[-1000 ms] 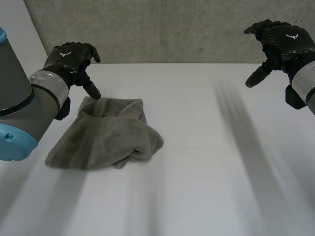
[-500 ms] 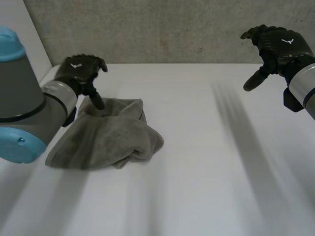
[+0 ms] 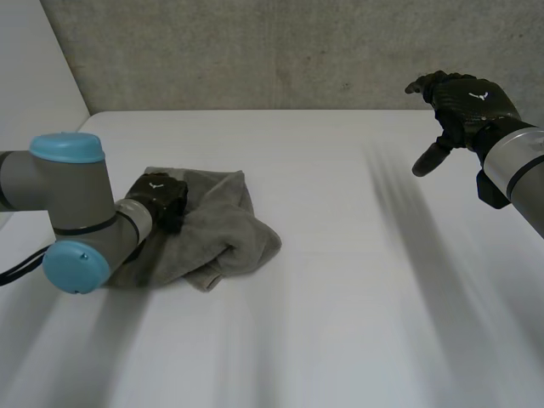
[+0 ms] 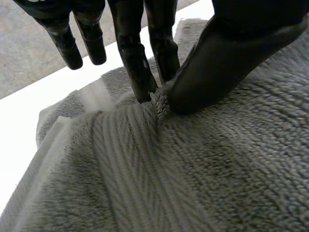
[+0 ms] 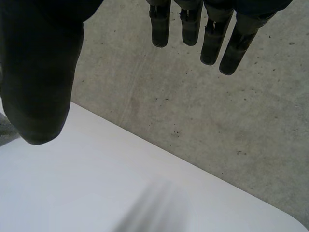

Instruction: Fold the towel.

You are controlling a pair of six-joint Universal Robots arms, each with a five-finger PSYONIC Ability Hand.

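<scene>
From the head view, my left hand (image 3: 158,195) is down on the towel (image 3: 217,225), which lies crumpled in a loose heap on the counter (image 3: 340,306), most of it spreading away past the fingertips. My right hand (image 3: 460,100) hangs in the air, well apart from the cloth.

In the left wrist view, the fingers (image 4: 137,72) and thumb (image 4: 227,63) are closed together on a small raised ridge of towel, pinching it right at their tips; the rest of the cloth lies flat beneath the palm.

In the right wrist view, the fingers (image 5: 212,43) are straight and loose with nothing between them and the thumb (image 5: 38,92), only bare counter and the concrete wall (image 5: 203,111) beyond.

My worry is that pinch. It looks shallow, so I judge the ridge could slide out on the lift, or I could take just the top layer and drag the whole heap instead of opening it. With the right hand so far off, nothing anchors the other side.
</scene>
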